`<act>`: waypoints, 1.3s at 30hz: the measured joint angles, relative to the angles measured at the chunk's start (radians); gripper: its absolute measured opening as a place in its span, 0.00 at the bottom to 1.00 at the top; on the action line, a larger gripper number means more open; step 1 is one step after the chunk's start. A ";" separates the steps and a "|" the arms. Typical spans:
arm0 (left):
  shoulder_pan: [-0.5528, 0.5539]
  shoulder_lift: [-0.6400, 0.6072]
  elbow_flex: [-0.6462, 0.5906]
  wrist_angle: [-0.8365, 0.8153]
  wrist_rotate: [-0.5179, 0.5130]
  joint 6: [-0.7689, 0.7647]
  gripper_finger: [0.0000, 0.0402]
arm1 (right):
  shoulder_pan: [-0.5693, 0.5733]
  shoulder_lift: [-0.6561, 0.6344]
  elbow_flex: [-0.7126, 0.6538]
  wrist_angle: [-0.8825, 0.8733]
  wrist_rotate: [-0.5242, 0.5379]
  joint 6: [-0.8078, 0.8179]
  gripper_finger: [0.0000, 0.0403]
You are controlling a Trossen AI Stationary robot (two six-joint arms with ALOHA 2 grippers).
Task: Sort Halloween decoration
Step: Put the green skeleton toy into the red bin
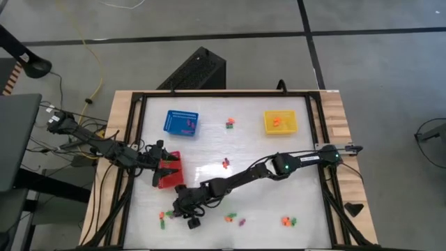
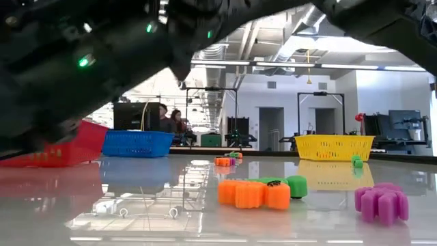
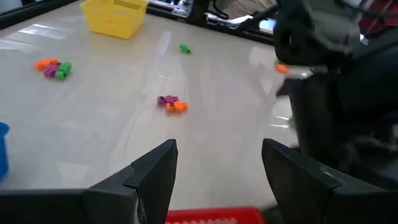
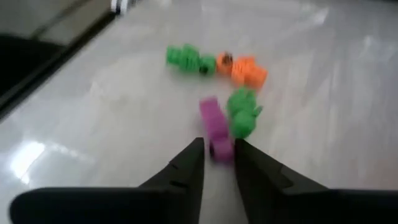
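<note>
The decorations are tiny orange, green and purple trinkets scattered over the white table. My right gripper [image 1: 182, 209] reaches to the near left part of the table and is shut on a purple trinket [image 4: 214, 124]. A green trinket [image 4: 242, 112] lies right beside it. An orange one [image 4: 249, 71] and another green one [image 4: 185, 59] lie just beyond. My left gripper [image 3: 217, 168] hangs open over the red basket [image 1: 171, 176] at the table's left side and touches nothing. My right gripper pinches the purple trinket by its end nearest the wrist [image 4: 219, 148], between the two fingertips [image 4: 194, 155]. The fingers slant down at it from above and lie along the trinket. The trinket seems to lie on the table.
A blue basket [image 1: 181, 123] stands far left and a yellow basket [image 1: 281, 122] far right. More trinkets lie near the far edge [image 1: 228, 123], at mid-table [image 1: 225, 164] and along the near edge [image 1: 289, 222]. In the low view, orange [image 2: 252, 193] and purple [image 2: 381, 201] trinkets lie close.
</note>
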 joint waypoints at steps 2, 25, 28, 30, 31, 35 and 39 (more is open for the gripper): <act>-0.013 0.000 0.000 0.001 0.000 0.000 0.56 | 0.001 -0.025 -0.001 -0.059 -0.001 0.000 0.25; -0.028 0.000 0.000 0.031 -0.017 0.002 0.56 | 0.012 0.037 0.000 0.251 0.210 0.087 0.57; -0.029 0.000 0.000 0.031 -0.017 0.002 0.56 | 0.016 0.042 0.000 0.252 0.210 0.087 0.57; -0.028 0.000 0.000 0.029 -0.017 0.002 0.56 | 0.020 0.043 0.000 0.249 0.210 0.087 0.56; -0.029 0.000 0.000 0.027 -0.017 0.002 0.56 | 0.021 0.043 0.000 0.244 0.210 0.087 0.56; -0.029 0.000 0.000 0.027 -0.017 0.002 0.56 | 0.027 0.043 0.000 0.223 0.210 0.093 0.56; -0.029 0.000 0.000 0.027 -0.017 0.001 0.56 | 0.034 0.043 0.001 0.210 0.209 0.095 0.56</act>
